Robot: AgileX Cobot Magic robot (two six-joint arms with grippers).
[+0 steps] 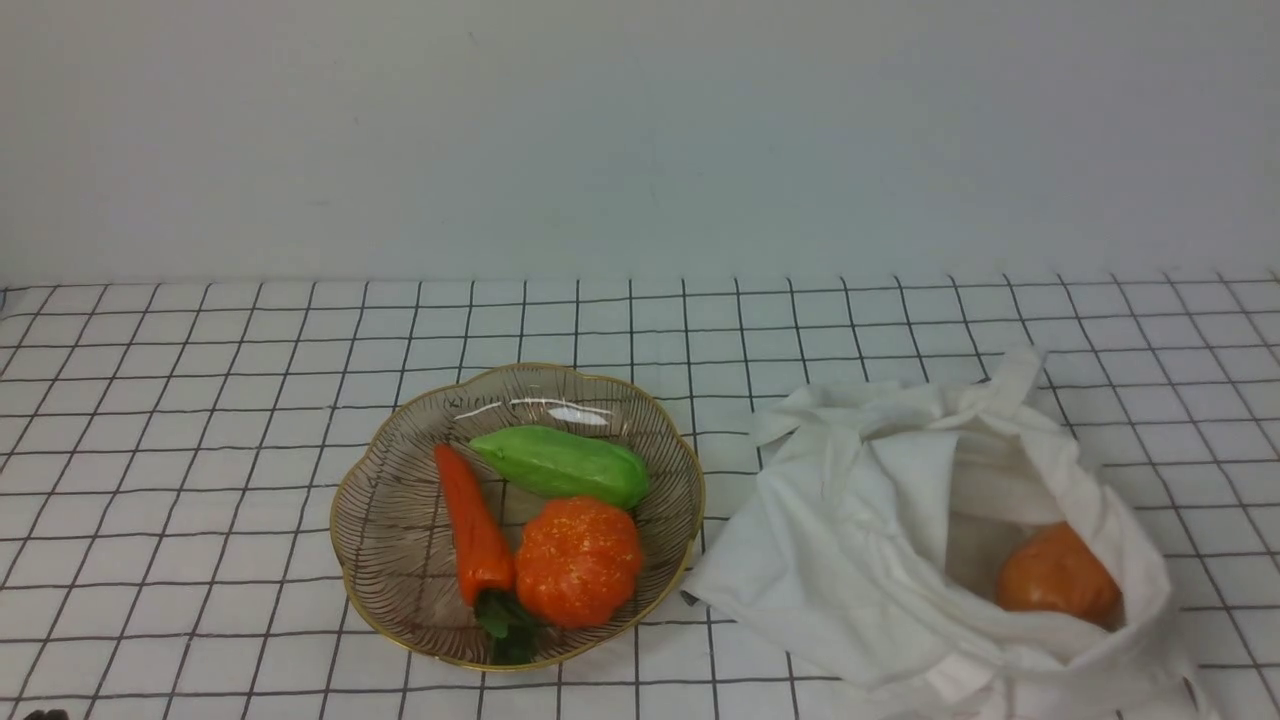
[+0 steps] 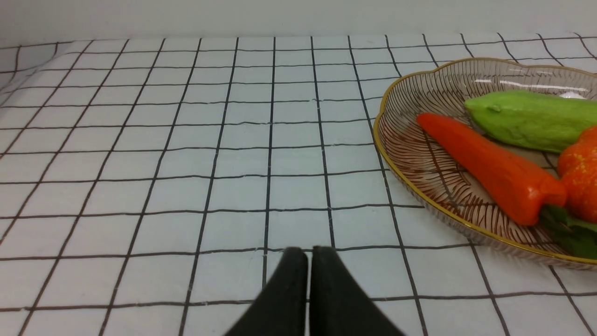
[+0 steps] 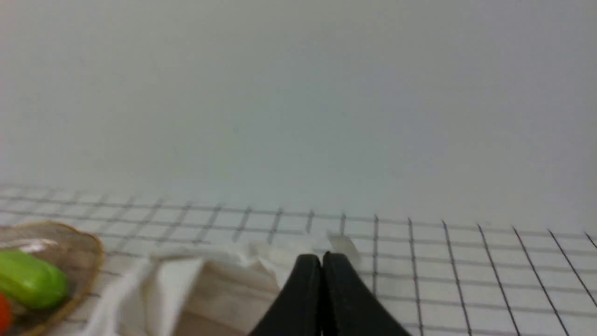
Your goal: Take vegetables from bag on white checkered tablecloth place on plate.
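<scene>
**Ana:** Right gripper [image 3: 322, 256] is clenched with nothing between its tips, and it sits over the near side of the bag [image 1: 900, 540]. Only its own wrist view shows it; the front view has neither arm in frame.

**Ben:** And the left gripper [image 2: 308, 252]?

**Ana:** Pressed shut too, empty, low over bare tablecloth [image 2: 186, 163], with the plate [image 2: 401, 154] off to its side.

**Ben:** What's left to move?

**Ana:** One dull-orange round vegetable [image 1: 1058, 575], deep in the bag's open mouth. The plate already carries the green gourd [image 1: 560, 465], a carrot [image 1: 475, 530] and a bright orange pumpkin [image 1: 578, 560].

**Ben:** So which arm takes it?

**Ana:** I'd say the right. The bag lies on the robot's right of the plate, and that arm is already over it. The piece sits ahead of and below those tips, I'd judge, though the wrist view doesn't show it.

**Ben:** Any long axis to line up with?

**Ana:** None, it's round. Cloth walls crowding it matter more, and the jaws would need to part first.
</scene>
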